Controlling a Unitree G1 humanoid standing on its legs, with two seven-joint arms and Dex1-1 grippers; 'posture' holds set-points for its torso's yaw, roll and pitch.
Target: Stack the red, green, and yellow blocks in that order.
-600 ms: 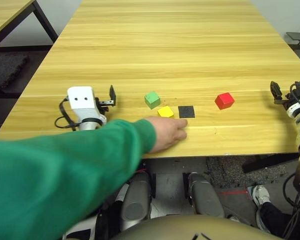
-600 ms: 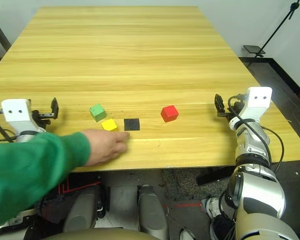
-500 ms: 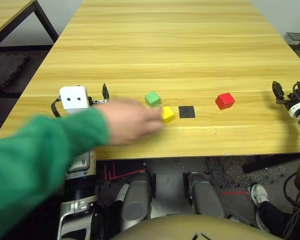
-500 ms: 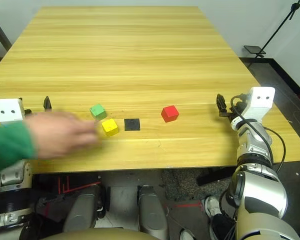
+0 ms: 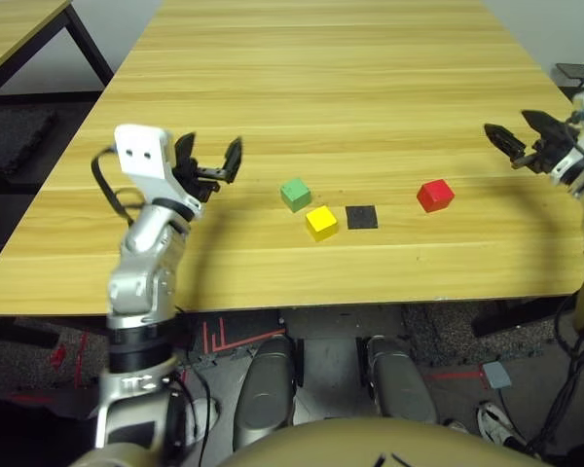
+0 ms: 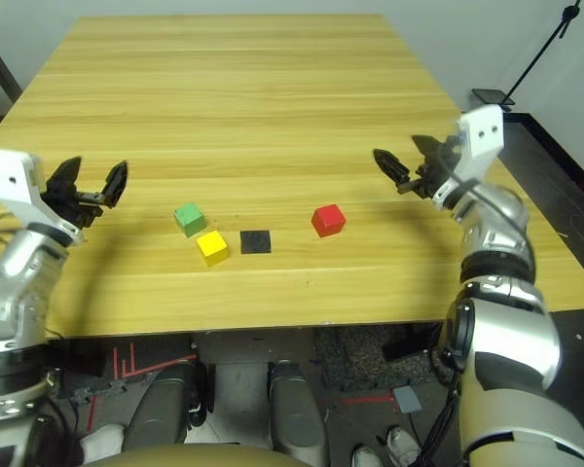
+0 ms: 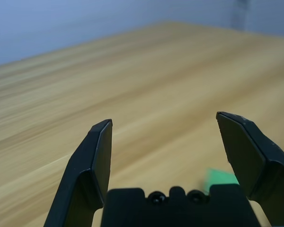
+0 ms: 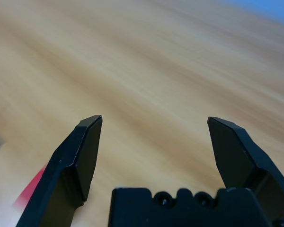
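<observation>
The two head views look forward and down from above the counter's [image 5: 370, 88] near edge, taking in its whole wooden top out to the far edge. They share nearly the same scene, the right eye shifted sideways so the blocks sit further left in its frame. Each wrist view sits low and close behind its own tool, the left tool [image 7: 164, 137] and the right tool [image 8: 155, 137], and faces along the spread fingers across the counter surface at a shallow angle.

Mid-frame on the table [image 5: 370, 97] — three blocks [image 5: 318, 221] around a square patch [image 5: 361, 216]: two left, one right.
</observation>
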